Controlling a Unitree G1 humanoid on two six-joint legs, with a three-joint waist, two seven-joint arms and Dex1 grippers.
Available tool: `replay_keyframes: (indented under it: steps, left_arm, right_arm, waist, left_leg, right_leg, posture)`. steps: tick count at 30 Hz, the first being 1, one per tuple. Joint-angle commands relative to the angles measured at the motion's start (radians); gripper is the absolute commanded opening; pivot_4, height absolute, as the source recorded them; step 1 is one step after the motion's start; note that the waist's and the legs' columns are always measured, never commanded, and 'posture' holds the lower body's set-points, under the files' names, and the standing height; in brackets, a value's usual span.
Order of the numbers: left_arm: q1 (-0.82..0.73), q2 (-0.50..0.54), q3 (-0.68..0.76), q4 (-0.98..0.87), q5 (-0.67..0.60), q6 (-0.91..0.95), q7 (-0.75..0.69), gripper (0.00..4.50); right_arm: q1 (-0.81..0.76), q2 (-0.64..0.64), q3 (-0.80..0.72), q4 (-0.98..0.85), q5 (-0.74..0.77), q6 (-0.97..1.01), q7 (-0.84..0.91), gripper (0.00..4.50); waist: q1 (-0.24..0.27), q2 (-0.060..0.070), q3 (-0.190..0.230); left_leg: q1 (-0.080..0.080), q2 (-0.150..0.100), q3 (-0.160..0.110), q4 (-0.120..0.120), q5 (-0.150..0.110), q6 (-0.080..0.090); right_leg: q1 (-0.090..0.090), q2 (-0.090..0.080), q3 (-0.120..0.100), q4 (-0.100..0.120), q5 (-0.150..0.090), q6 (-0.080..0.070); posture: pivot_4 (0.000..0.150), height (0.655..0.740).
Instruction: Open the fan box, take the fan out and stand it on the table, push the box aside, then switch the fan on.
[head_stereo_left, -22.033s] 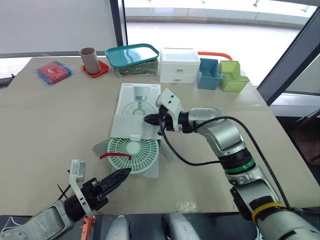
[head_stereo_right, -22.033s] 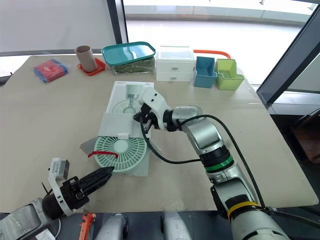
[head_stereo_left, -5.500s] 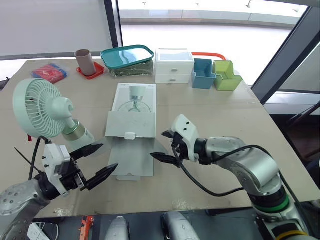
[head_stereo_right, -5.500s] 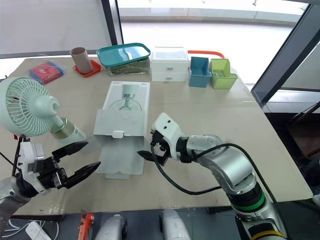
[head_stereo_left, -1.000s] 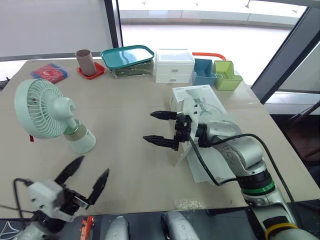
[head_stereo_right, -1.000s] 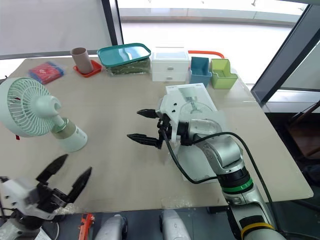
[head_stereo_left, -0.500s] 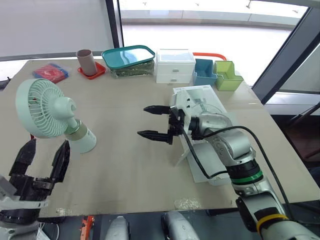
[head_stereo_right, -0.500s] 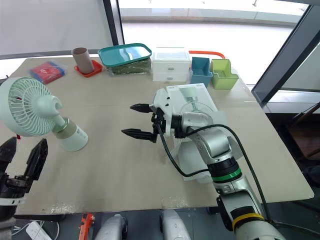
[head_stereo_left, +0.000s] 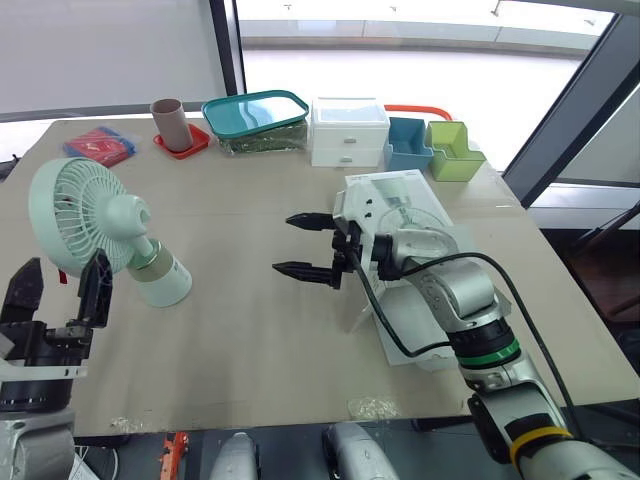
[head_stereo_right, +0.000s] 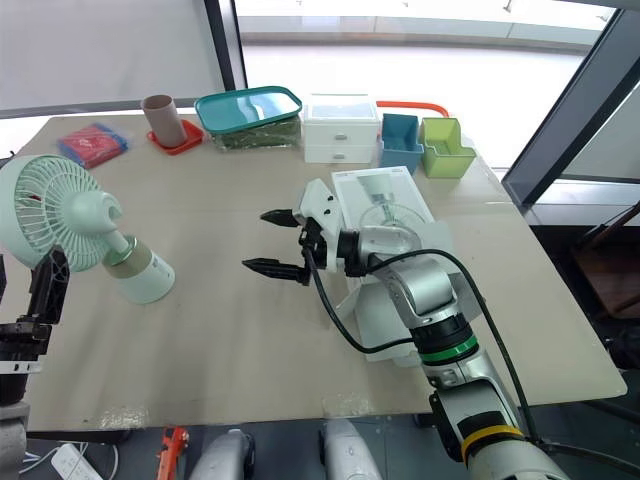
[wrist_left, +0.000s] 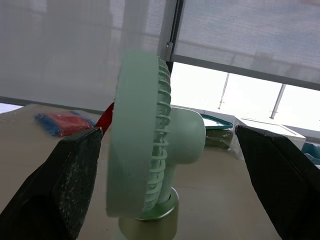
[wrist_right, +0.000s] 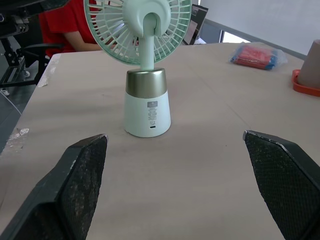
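Observation:
The mint-green fan (head_stereo_left: 95, 225) stands upright on its white base at the table's left; the right wrist view shows its base and back (wrist_right: 147, 107). My left gripper (head_stereo_left: 62, 282) is open at the near left edge, just in front of the fan. In the left wrist view the fan (wrist_left: 150, 150) stands between and beyond its fingers (wrist_left: 65, 185). My right gripper (head_stereo_left: 290, 243) is open and empty at mid-table, pointing left towards the fan. The white fan box (head_stereo_left: 405, 205) lies open and flat on the right, under my right arm.
Along the far edge stand a brown cup on a red coaster (head_stereo_left: 173, 122), a teal tray (head_stereo_left: 258, 112), a white drawer unit (head_stereo_left: 350, 130), and a blue bin (head_stereo_left: 408, 146) and a green bin (head_stereo_left: 455, 150). A red-and-blue packet (head_stereo_left: 100, 145) lies far left. A person in red (wrist_right: 65, 27) sits beyond the table.
My left gripper has come up from the near edge and now stands upright close in front of the fan. The right gripper edged slightly left, away from the box. The fan stayed put.

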Motion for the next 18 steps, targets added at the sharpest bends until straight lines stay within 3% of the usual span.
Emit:
replay_keyframes:
  steps: [1, 10, 18]
  left_arm:
    - [-0.003, 0.005, 0.024, -0.013, -0.016, -0.008, 0.0, 4.5]
    - [-0.112, 0.042, 0.023, 0.074, 0.084, 0.064, 0.1, 4.5]
    - [-0.172, 0.089, 0.002, 0.095, 0.08, 0.127, 0.071, 4.5]
  right_arm:
    - [-0.002, -0.004, 0.0, -0.036, -0.01, -0.013, 0.007, 4.45]
    - [0.004, 0.005, 0.003, -0.034, -0.04, -0.017, 0.005, 4.45]
    - [0.02, 0.006, 0.0, -0.046, -0.055, -0.015, -0.001, 4.45]
  waist:
    - [0.0, 0.0, 0.0]
    - [0.001, 0.0, 0.0]
    - [0.001, 0.0, 0.0]
  left_leg:
    - [0.0, 0.0, 0.0, 0.0, 0.0, 0.0]
    - [0.0, 0.0, 0.0, 0.0, 0.0, 0.0]
    - [-0.001, 0.0, -0.001, 0.0, 0.0, 0.0]
  right_leg:
    - [0.0, 0.0, 0.0, 0.0, 0.0, 0.0]
    - [0.0, 0.0, 0.0, 0.0, 0.0, 0.0]
    - [0.0, 0.0, -0.001, 0.0, 0.0, 0.0]
  posture:
    - [0.15, 0.74]
    - [0.15, 0.74]
    - [0.15, 0.74]
